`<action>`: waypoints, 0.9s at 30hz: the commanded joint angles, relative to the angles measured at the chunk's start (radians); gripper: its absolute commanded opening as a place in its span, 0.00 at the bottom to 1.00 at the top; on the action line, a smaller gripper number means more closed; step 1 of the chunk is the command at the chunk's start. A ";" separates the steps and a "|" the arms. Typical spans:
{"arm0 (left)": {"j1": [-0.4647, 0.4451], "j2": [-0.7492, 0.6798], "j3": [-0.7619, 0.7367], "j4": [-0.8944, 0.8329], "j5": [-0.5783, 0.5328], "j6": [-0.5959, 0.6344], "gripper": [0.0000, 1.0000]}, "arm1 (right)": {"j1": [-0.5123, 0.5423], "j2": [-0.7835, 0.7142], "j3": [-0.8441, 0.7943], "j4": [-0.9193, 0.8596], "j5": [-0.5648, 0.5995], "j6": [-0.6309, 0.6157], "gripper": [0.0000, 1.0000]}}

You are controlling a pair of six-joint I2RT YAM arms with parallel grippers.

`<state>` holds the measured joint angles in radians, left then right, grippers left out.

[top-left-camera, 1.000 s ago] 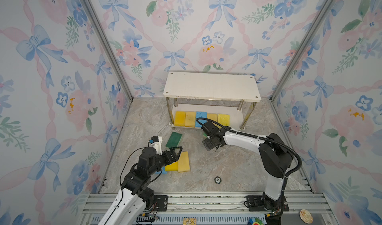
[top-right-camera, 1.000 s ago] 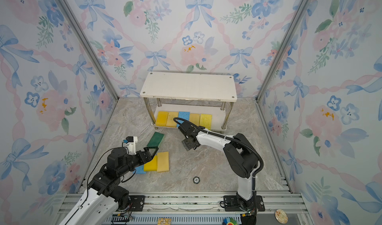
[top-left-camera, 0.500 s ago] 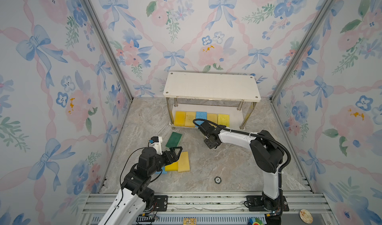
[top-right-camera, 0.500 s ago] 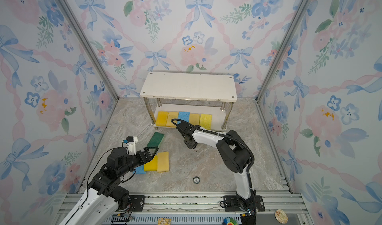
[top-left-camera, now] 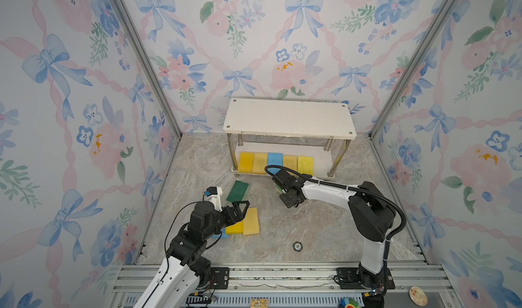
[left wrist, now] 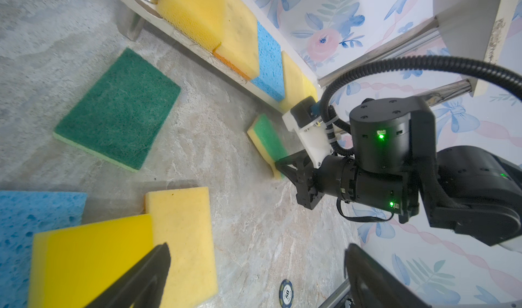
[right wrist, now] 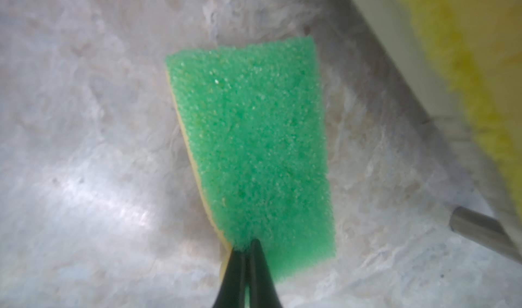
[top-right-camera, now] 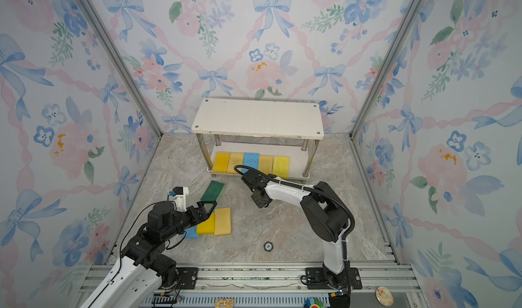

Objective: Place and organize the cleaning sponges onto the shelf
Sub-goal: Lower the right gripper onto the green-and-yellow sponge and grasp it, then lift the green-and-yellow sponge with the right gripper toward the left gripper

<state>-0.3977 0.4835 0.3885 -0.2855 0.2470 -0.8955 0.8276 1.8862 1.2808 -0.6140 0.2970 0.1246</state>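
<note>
Nearest my side, a poker chip (top-left-camera: 297,246) lay alone on the marble-look floor (top-left-camera: 282,224). To its left, the left gripper (top-left-camera: 241,207) hung with its jaws spread wide and nothing between them, above a cluster of three loose sponges. In that cluster a blue sponge (left wrist: 34,216) sat outermost, and a bright yellow sponge (left wrist: 90,255) lay partly over it. A pale yellow sponge (left wrist: 183,236) lay against the bright yellow one's other side.

Just beyond the cluster, a dark green scourer (top-left-camera: 237,191) lay flat on the floor, angled and apart from the others.

Further in, toward the middle, the right gripper (right wrist: 248,244) had its jaws pressed together on the short edge of a green-faced sponge (right wrist: 251,139). It pinched the foam thin there. That sponge was just in front of the shelf (top-left-camera: 288,120), near its lower board (top-left-camera: 322,162). I could not tell whether it was off the floor.

At the back, a row of five sponges (top-left-camera: 275,162) sat on the lower board side by side: yellow ones with a light blue one in the middle. The top board (top-right-camera: 257,118) was bare.
</note>
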 commanded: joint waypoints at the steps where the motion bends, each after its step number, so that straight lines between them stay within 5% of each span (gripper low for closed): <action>1: 0.009 0.002 -0.035 0.036 0.044 -0.040 0.98 | 0.033 -0.117 -0.061 -0.039 -0.077 0.078 0.02; 8: -0.050 0.041 -0.124 0.288 0.089 -0.217 0.97 | 0.132 -0.319 -0.157 -0.024 -0.117 0.235 0.02; 15: -0.211 0.215 -0.055 0.404 -0.003 -0.232 0.94 | 0.231 -0.398 -0.130 -0.068 -0.113 0.288 0.03; 27: -0.265 0.396 0.010 0.545 -0.011 -0.246 0.76 | 0.352 -0.407 -0.032 -0.127 -0.090 0.317 0.03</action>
<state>-0.6521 0.8558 0.3714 0.1947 0.2417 -1.1412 1.1542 1.5051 1.2091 -0.6975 0.1905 0.4194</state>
